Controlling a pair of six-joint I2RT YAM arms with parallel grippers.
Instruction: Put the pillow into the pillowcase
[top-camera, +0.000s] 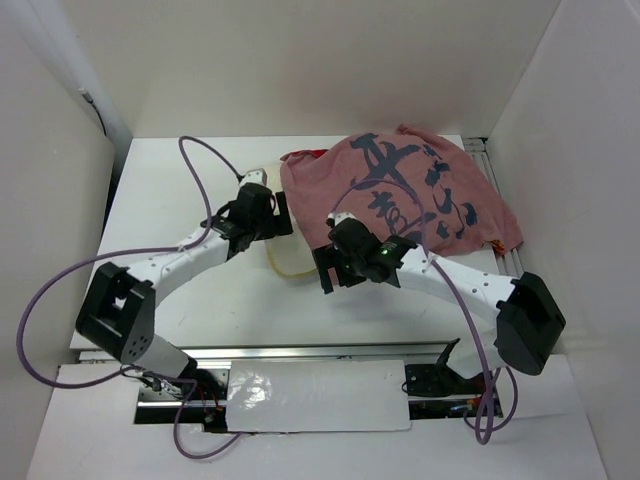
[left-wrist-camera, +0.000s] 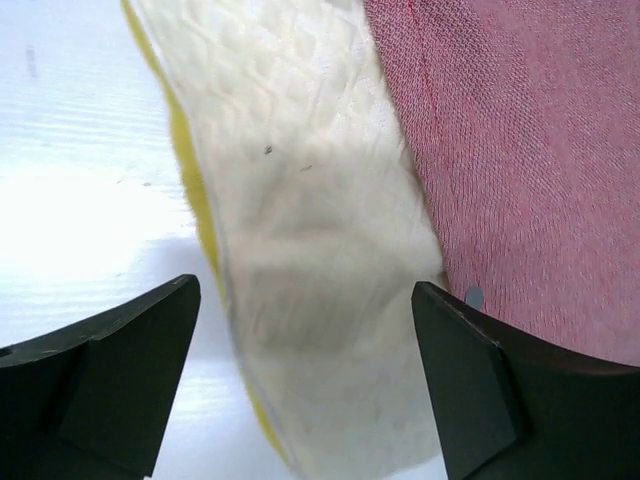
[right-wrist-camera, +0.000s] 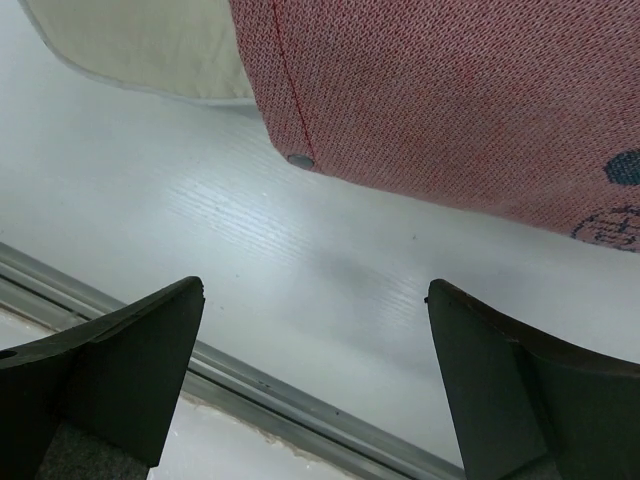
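You have the left gripper (left-wrist-camera: 305, 290) spread apart above the pillow (left-wrist-camera: 310, 200), whose left edge shows beside the pillowcase (top-camera: 420, 195) (calligraphy face up) at the far right of the tabletop (top-camera: 170, 190); the right gripper (right-wrist-camera: 315, 285), also apart, holds nothing.

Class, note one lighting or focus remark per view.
Top external: even light, faint shadows on the table. Left wrist: table glares white; the pillow blurs toward the bottom. Right wrist: the pillowcase knit is sharp, soft shadow beneath.
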